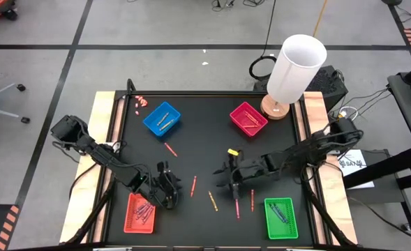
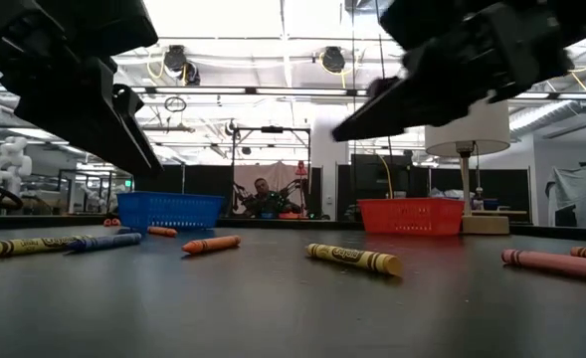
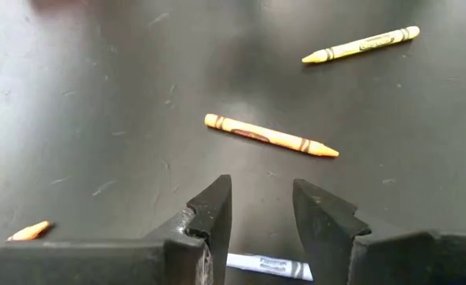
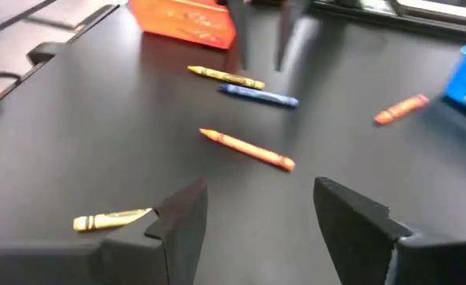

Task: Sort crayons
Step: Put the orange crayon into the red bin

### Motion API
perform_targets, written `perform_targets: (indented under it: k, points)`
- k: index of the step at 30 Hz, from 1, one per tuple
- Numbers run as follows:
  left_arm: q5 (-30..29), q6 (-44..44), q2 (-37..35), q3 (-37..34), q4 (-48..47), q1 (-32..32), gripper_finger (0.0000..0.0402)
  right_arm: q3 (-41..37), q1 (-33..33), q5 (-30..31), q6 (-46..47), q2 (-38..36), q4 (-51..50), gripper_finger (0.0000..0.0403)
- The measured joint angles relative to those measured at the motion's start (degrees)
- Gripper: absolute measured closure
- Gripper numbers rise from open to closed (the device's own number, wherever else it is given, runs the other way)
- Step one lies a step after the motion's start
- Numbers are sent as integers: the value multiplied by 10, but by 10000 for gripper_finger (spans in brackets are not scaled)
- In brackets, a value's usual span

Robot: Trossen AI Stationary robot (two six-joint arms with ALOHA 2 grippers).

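Observation:
Several crayons lie flat on the black table (image 1: 191, 139). My left gripper (image 1: 167, 189) hovers open near the red tray (image 1: 139, 213). In its wrist view its fingers (image 3: 260, 210) stand just short of an orange crayon (image 3: 270, 134), with a blue crayon (image 3: 268, 265) under them and a yellow crayon (image 3: 361, 45) farther off. My right gripper (image 1: 226, 180) hovers open near the table's middle. In its wrist view its fingers (image 4: 256, 214) point toward the same orange crayon (image 4: 247, 148), and the same yellow crayon (image 4: 112, 219) lies beside one finger. Neither gripper holds anything.
A blue tray (image 1: 162, 118) and a magenta tray (image 1: 248, 118) stand at the back, and a green tray (image 1: 282, 217) at the near right. All hold crayons. A white-shaded lamp (image 1: 296, 70) stands at the far right corner. Red crayons (image 1: 237, 206) lie near the green tray.

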Motion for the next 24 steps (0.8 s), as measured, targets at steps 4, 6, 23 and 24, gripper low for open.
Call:
perform_targets:
  k: [4, 6, 23, 24]
  points:
    - [-10, 4, 0, 1, -2, 0, 268, 52, -14, -56, -52, 55, -2, 188]
    - [-10, 3, 0, 1, -8, 0, 268, 77, -23, -103, -85, 82, -5, 188]
    - [-11, 2, 0, 1, -10, 0, 268, 280, -79, -213, -226, 237, -144, 188]
    - [-11, 2, 0, 1, -10, 0, 268, 279, -81, -227, -233, 238, -143, 188]
